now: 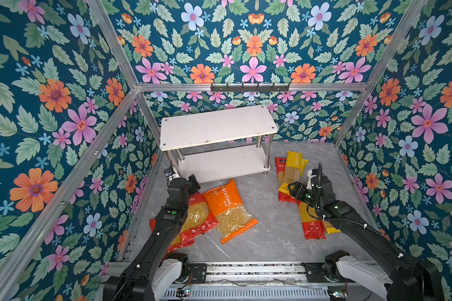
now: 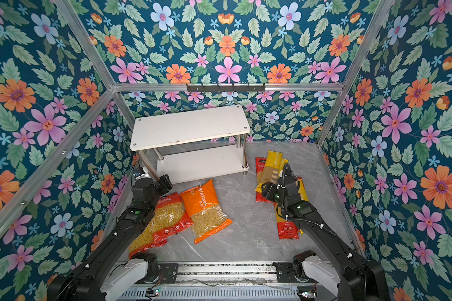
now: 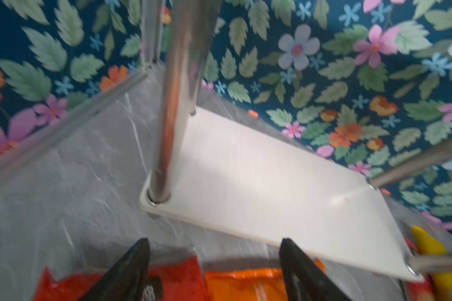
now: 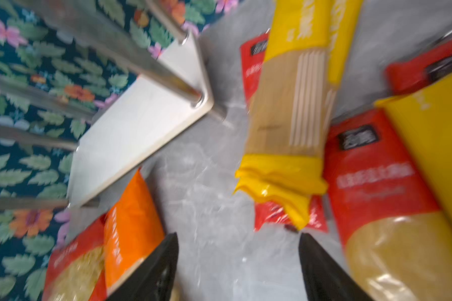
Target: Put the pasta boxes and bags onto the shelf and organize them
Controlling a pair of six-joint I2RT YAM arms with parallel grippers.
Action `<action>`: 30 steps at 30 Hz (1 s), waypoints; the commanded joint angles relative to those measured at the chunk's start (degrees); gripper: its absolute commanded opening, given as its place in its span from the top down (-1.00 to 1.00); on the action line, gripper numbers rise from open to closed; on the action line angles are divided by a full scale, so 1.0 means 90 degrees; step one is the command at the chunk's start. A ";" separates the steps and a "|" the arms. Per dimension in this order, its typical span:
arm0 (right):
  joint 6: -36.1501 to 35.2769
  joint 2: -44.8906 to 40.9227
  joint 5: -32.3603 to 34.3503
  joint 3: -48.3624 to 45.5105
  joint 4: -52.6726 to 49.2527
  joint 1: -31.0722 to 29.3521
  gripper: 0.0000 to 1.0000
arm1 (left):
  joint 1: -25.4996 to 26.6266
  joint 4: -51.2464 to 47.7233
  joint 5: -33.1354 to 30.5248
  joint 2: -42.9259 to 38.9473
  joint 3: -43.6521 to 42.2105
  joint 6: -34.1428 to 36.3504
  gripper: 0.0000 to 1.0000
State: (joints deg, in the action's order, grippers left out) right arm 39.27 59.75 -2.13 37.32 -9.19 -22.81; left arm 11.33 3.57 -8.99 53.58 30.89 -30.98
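In both top views the white two-tier shelf (image 1: 217, 127) stands bare at the back of the grey table (image 1: 266, 229), with every pack lying on the table in front of it. The left hand (image 1: 194, 183) hovers over the short red packs (image 1: 198, 216) beside the orange pack (image 1: 227, 208). The right hand (image 1: 295, 192) hangs at the near end of a yellow spaghetti pack (image 1: 292, 166) lying across the long red packs (image 1: 313, 226).

The left wrist view shows the left hand (image 3: 214, 243) spread and empty above red and orange pack tops, with the shelf's lower board (image 3: 272, 187) just ahead.

The right wrist view shows the right hand (image 4: 238, 235) likewise spread and empty, the yellow spaghetti pack (image 4: 290, 117) just beyond it.

A sound pick would likely pinch each pack across its narrow width near the middle, so the long one neither sags nor drags its neighbours.
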 commanded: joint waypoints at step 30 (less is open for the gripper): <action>0.1977 0.4713 -0.2457 0.0998 0.3044 -0.2393 0.23 | 0.3282 -0.0430 -0.0335 0.0931 0.0017 -0.1618 -0.55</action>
State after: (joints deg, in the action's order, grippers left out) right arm 51.03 102.17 -22.22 48.03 10.90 -44.21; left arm 40.86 0.56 -11.92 62.02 30.17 -45.91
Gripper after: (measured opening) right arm 0.407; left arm 0.777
